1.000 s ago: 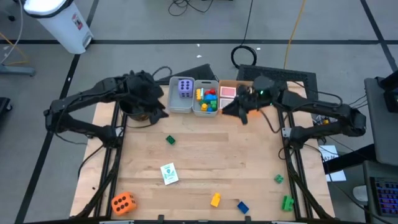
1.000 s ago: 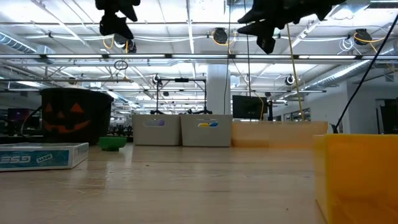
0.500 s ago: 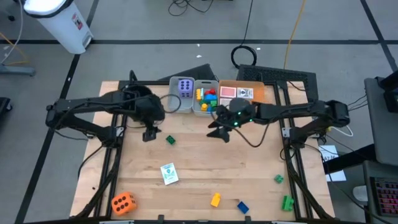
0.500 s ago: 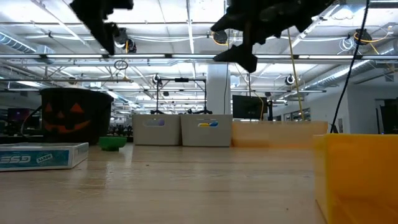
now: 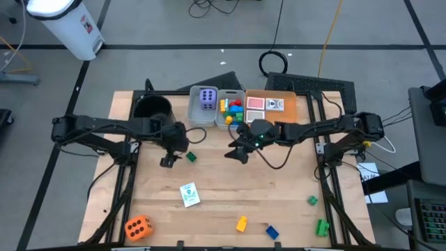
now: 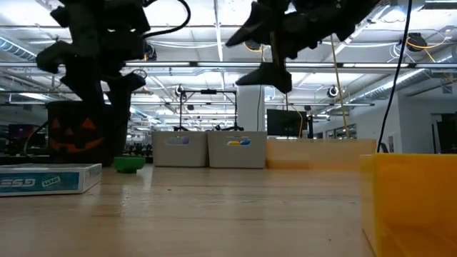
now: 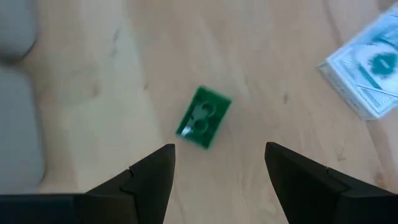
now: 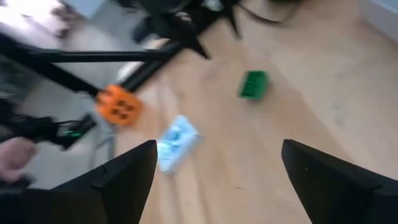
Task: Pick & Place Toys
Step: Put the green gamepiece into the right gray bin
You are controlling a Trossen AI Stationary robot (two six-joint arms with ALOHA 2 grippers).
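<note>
left gripper (image 5: 168,161): jaws parted, empty, poised over green brick (image 7: 203,117)
right gripper (image 5: 235,153): jaws wide, empty, above bare table (image 5: 279,188)

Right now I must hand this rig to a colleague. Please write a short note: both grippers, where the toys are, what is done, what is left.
Left gripper: open, empty, above the green brick at mid-table.
Right gripper: open, empty, in the air in front of the bins.
Done: purple die in the left grey bin; several coloured bricks in the right grey bin; three card packs on the orange tray.
Left on the table: that green brick, a card pack, the orange die, a yellow brick, a blue brick, and two green bricks near the right edge.
</note>
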